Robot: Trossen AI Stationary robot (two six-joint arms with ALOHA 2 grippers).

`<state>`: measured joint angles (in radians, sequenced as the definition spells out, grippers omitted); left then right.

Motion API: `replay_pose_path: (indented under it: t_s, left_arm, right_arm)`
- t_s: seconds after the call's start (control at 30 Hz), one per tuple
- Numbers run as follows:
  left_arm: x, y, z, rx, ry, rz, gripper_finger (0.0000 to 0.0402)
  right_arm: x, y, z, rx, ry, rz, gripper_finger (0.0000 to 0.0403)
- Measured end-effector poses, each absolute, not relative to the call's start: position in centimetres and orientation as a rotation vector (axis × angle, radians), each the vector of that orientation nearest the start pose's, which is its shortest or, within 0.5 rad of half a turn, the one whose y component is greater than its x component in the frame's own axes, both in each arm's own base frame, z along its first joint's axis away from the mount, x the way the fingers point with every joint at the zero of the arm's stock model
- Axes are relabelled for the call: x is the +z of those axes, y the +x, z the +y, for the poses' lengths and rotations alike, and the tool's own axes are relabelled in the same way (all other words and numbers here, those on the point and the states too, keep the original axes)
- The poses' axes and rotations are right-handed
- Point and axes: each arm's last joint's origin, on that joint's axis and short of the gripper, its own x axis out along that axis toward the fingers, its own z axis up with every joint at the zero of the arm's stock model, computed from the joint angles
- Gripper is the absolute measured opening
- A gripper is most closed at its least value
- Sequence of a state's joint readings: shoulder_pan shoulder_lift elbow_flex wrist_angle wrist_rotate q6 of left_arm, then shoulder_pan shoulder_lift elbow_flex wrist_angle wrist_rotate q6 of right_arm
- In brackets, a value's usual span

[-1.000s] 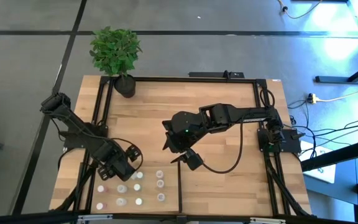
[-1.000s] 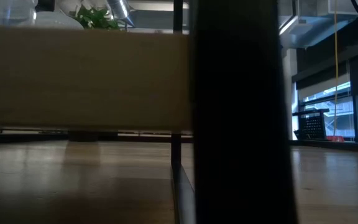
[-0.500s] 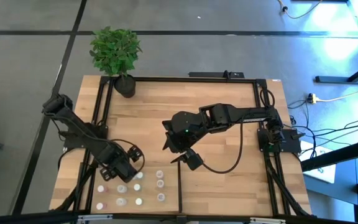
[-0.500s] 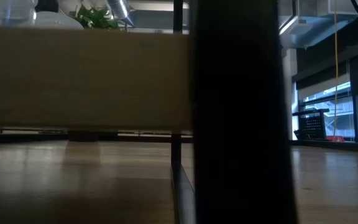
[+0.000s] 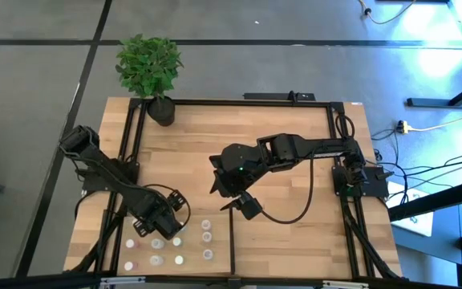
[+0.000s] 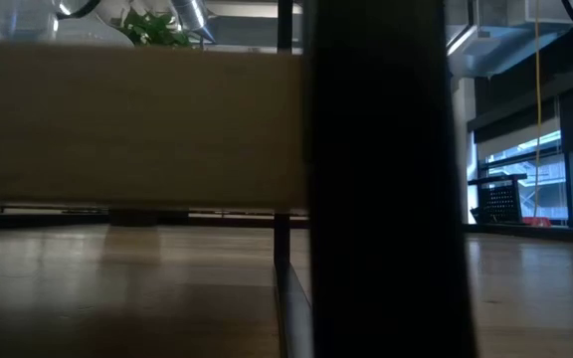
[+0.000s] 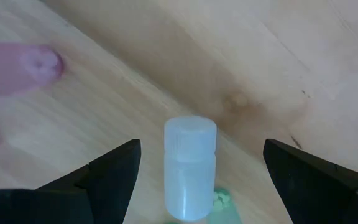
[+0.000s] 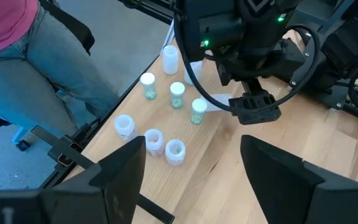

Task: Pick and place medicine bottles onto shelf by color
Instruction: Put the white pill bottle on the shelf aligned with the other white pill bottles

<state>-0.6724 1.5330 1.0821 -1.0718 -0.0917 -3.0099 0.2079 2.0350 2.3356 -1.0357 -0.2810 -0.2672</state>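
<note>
White-capped medicine bottle [image 7: 189,167] — upright on the table [image 5: 191,156], centred between the spread, empty fingers of the left end effector [image 5: 160,229] — apparently framed for grasping; right end effector [image 5: 248,205] waits, open.

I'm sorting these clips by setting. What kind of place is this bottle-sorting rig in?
Probably a robotics lab or workshop, not a pharmacy. The wooden table stands on grey floor with loose cables beside it, a person in jeans sits close by, and the low view shows exposed ceiling ducts.
</note>
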Motion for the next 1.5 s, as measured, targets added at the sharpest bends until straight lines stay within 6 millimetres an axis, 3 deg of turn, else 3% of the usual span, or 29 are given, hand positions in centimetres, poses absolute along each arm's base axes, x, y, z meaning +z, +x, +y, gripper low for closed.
replay_pose_path:
  t_s: [0.2,0.5,1.5]
  left_arm:
    - [21.7,20.4,-16.0,1.701,-1.818,0.616,0.0332]
    - [19.8,20.2,-16.0,1.685,-1.858,0.613,0.0332]
    - [19.7,20.4,-15.7,1.699,-1.848,0.605,0.03]
  right_arm:
    - [40.5,41.5,9.6,0.562,-0.223,0.674,0.0265]
    - [40.5,41.4,9.6,0.563,-0.223,0.674,0.0265]
    - [40.5,41.5,9.6,0.562,-0.223,0.674,0.0265]
